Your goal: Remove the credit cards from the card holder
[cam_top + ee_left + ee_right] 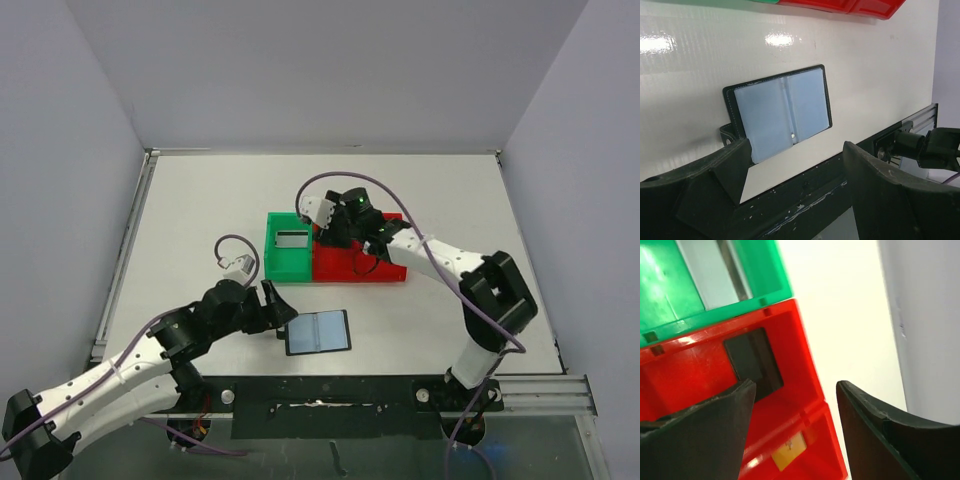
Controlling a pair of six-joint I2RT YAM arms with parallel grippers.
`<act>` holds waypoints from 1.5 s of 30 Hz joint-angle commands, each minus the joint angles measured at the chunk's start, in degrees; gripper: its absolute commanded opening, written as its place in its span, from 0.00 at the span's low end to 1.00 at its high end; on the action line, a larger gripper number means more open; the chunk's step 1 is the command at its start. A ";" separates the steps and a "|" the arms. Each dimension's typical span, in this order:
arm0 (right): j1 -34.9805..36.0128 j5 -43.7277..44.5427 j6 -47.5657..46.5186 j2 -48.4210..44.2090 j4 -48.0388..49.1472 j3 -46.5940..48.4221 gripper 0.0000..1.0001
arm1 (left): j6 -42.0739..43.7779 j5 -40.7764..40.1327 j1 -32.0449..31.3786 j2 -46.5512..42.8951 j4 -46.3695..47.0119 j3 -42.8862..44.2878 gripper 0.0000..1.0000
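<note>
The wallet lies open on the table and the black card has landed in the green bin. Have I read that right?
Not quite. The card holder does lie open on the table, but the black card sits in the red bin, not the green bin. The right wrist view shows it.

From here the top view is bright and even, lit from above, with short, soft shadows. On the left wrist view I see two glare patches on the table (865,60) at 10 and 12 o'clock, and the holder (782,112) shines pale. The left fingers (715,175) are dark and out of focus. On the right wrist view the table burns white at 1 o'clock, the red bin (800,370) glows, and the right fingers (875,430) are blurred.
</note>
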 commanded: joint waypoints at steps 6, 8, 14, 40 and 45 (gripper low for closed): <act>-0.53 11.93 60.19 -22.97 1.75 -10.27 0.98 | 1.10 5.42 -0.24 5.57 8.62 2.29 0.73; -2.16 3.94 67.53 -24.74 -4.04 -11.50 0.98 | 0.78 5.62 -0.46 7.13 8.61 2.22 0.73; -0.48 -4.02 86.00 -35.19 4.44 -28.74 0.98 | -0.89 4.42 -1.10 11.72 9.31 1.86 0.72; 13.26 0.80 102.35 -25.72 -1.50 -34.33 0.38 | -3.86 1.87 -2.45 23.70 13.58 -1.12 0.58; 13.95 0.56 102.31 -23.91 -2.12 -34.08 0.37 | -3.76 2.39 -2.54 24.80 13.65 -1.85 0.56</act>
